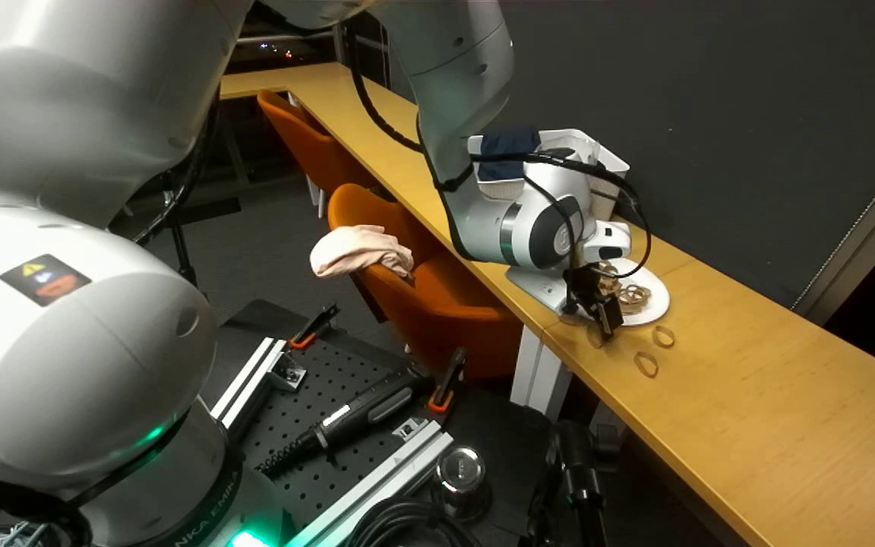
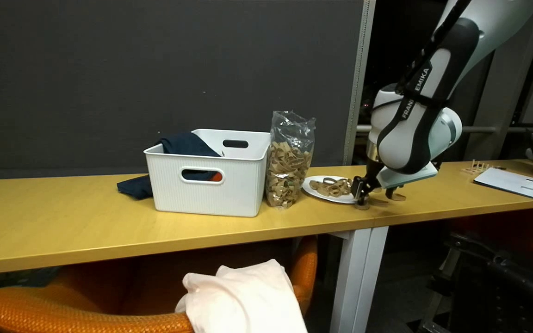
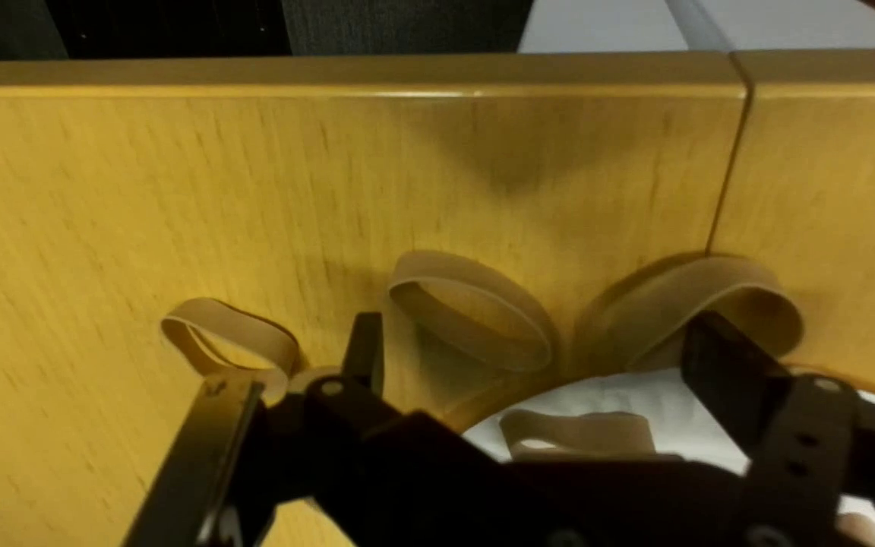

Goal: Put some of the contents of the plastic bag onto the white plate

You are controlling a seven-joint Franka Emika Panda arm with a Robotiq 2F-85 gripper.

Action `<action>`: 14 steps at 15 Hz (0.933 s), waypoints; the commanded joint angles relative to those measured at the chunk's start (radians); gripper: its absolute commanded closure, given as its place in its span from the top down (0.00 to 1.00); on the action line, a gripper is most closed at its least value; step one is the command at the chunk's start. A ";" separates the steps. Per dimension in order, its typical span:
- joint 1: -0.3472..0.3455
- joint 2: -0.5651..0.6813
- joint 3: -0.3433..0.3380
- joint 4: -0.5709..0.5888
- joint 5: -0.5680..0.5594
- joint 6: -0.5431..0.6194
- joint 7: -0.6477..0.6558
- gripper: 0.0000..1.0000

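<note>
The white plate [image 1: 659, 304] [image 2: 307, 185] [image 3: 612, 391] holds a pile of tan-brown pieces [image 1: 633, 296] [image 2: 333, 187]. The clear plastic bag [image 2: 289, 169] stands upright left of the plate in an exterior view, its lower part full of pieces. It is out of the wrist view. Several ring-shaped pieces lie on the table by the plate [image 3: 506, 287] [image 3: 673, 296] [image 3: 244, 327]. My gripper [image 1: 597, 308] [image 2: 361, 190] [image 3: 540, 353] is low at the plate's edge. Its fingers are apart, with a loose ring near the gap. The right fingertip overlaps another ring; contact is unclear.
A white tub [image 2: 206, 189] [image 1: 611, 163] with dark blue cloth [image 2: 188, 144] stands beside the bag. The table's front edge [image 3: 407, 72] runs close to the loose pieces. An orange chair [image 1: 437, 304] with a pale cloth [image 2: 248, 296] stands at the table.
</note>
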 commanded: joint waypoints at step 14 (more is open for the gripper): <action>-0.014 -0.050 0.053 -0.053 0.060 0.070 -0.039 0.00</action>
